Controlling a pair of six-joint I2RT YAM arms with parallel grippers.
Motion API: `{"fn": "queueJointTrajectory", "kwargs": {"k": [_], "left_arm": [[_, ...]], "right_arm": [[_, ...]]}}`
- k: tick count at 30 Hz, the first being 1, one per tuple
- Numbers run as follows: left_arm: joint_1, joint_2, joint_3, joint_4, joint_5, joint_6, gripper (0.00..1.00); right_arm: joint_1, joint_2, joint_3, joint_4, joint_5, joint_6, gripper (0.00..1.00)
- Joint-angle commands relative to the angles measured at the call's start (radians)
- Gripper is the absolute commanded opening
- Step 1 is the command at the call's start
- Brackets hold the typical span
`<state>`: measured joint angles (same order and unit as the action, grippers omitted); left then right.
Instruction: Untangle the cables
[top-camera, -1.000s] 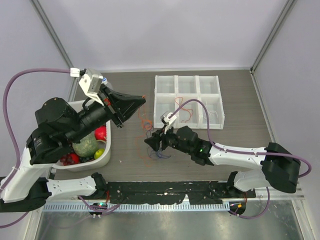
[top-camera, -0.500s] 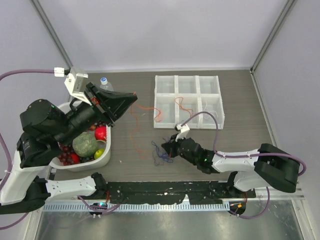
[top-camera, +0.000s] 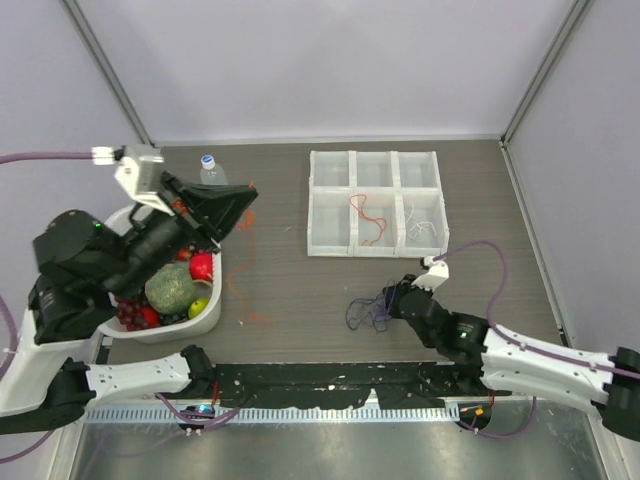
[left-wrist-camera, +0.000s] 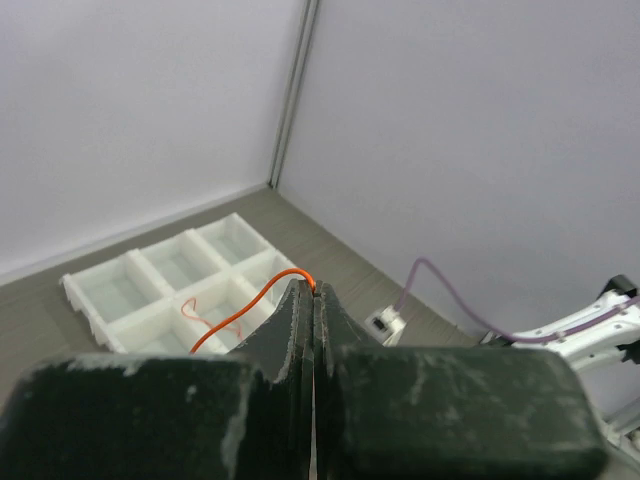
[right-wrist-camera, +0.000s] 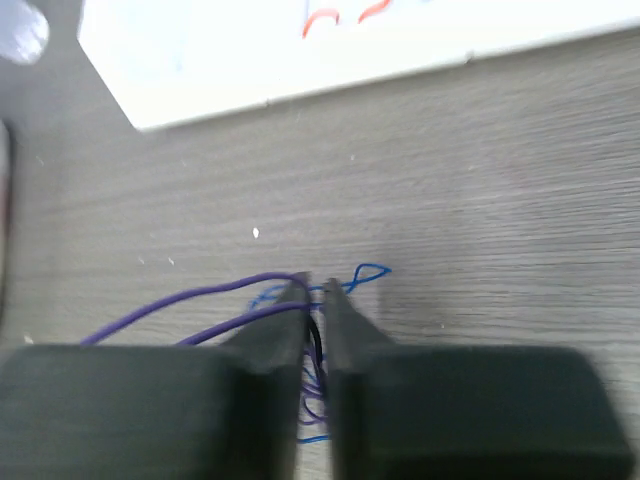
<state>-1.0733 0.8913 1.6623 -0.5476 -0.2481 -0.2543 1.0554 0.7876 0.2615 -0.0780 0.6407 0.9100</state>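
Observation:
My left gripper (top-camera: 243, 197) is raised over the table's left side and is shut on an orange-red cable (top-camera: 238, 285). The cable hangs from its tips down to the table. In the left wrist view the jaws (left-wrist-camera: 313, 290) are pressed together with the orange cable (left-wrist-camera: 250, 308) pinched at the tips. My right gripper (top-camera: 384, 303) is low at the front centre, shut on a dark blue and purple cable bundle (top-camera: 360, 315). In the right wrist view the purple strands (right-wrist-camera: 180, 305) and a blue loop (right-wrist-camera: 365, 272) run between the nearly closed fingertips (right-wrist-camera: 315, 292).
A white six-compartment tray (top-camera: 331, 207) stands at the back centre. It holds an orange cable (top-camera: 368, 220) and a white cable (top-camera: 425, 225). A white bowl (top-camera: 170, 330) of fruit sits at the left. A small bottle (top-camera: 208, 168) stands behind the bowl.
My left gripper has moved left and up, pulling the orange cable away. My right gripper has drawn back to the right and nearer with the blue and purple bundle. The two have separated.

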Motion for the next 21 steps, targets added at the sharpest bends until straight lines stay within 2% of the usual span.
{"fn": "queueJointTrajectory", "kwargs": {"k": [1, 2, 4, 5, 10, 13, 18, 21], "left_arm": [[-0.004, 0.067, -0.044, 0.014, -0.052, 0.024, 0.0], [-0.005, 0.081, -0.044, 0.012, -0.059, 0.032, 0.0], [-0.004, 0.106, -0.061, 0.014, -0.065, 0.032, 0.0], [-0.005, 0.116, -0.074, 0.018, -0.065, 0.029, 0.0], [-0.005, 0.146, -0.218, 0.043, -0.094, -0.013, 0.0], [-0.004, 0.147, -0.314, 0.026, -0.189, -0.039, 0.0], [-0.004, 0.132, -0.488, -0.005, -0.273, -0.101, 0.0], [-0.004, 0.11, -0.608, -0.009, -0.301, -0.209, 0.0]], "right_arm": [[-0.005, -0.224, 0.102, -0.385, 0.172, 0.069, 0.27], [-0.006, -0.256, 0.101, -0.358, 0.104, 0.003, 0.5], [-0.006, -0.297, 0.139, -0.324, 0.038, -0.043, 0.71], [-0.008, -0.291, 0.159, -0.339, 0.025, -0.049, 0.75], [-0.006, -0.171, 0.332, -0.42, -0.038, -0.149, 0.76], [-0.006, -0.093, 0.375, -0.433, -0.05, -0.186, 0.75], [-0.006, -0.031, 0.343, -0.263, -0.145, -0.217, 0.74], [-0.006, 0.008, 0.303, -0.175, -0.196, -0.215, 0.74]]}}
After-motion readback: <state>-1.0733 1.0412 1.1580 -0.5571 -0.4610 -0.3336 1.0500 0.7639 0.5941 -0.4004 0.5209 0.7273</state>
